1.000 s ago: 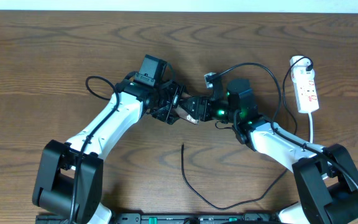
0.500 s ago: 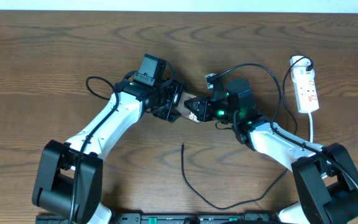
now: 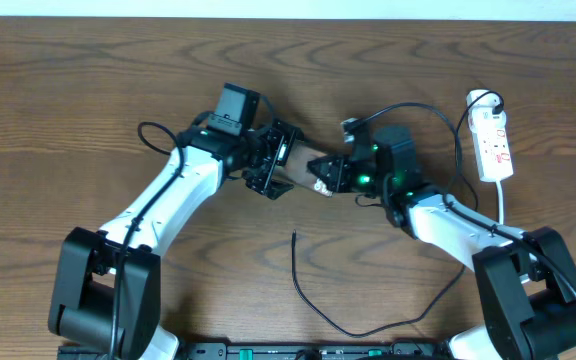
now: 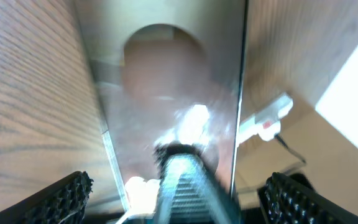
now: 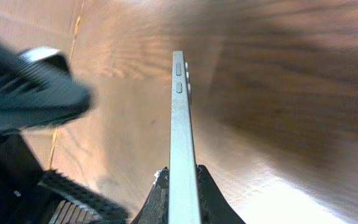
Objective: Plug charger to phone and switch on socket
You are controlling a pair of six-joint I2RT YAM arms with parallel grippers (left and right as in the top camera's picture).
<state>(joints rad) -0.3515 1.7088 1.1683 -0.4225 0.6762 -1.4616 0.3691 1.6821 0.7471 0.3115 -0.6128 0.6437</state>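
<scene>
The phone (image 3: 305, 160), dark brown and glossy, is held above the table between the two arms. My right gripper (image 3: 328, 174) is shut on its edge; in the right wrist view the phone (image 5: 182, 124) stands edge-on between the jaws (image 5: 183, 180). My left gripper (image 3: 280, 165) is open and straddles the other end; in the left wrist view the phone's face with its round patch (image 4: 163, 68) lies between the wide-apart fingers (image 4: 173, 190). The charger's thin black cable (image 3: 313, 305) lies on the table, its plug tip (image 3: 295, 234) free. The white socket (image 3: 494, 140) lies at the far right.
The wooden table (image 3: 88, 110) spans the view. The socket's white cord (image 3: 502, 205) runs down beside the right arm. A thicker black cable (image 3: 423, 110) loops over the right arm. The socket also shows in the left wrist view (image 4: 266, 118).
The right gripper and the phone have shifted slightly to the right. The left wrist has turned around the phone's end. The charger cable has not moved.
</scene>
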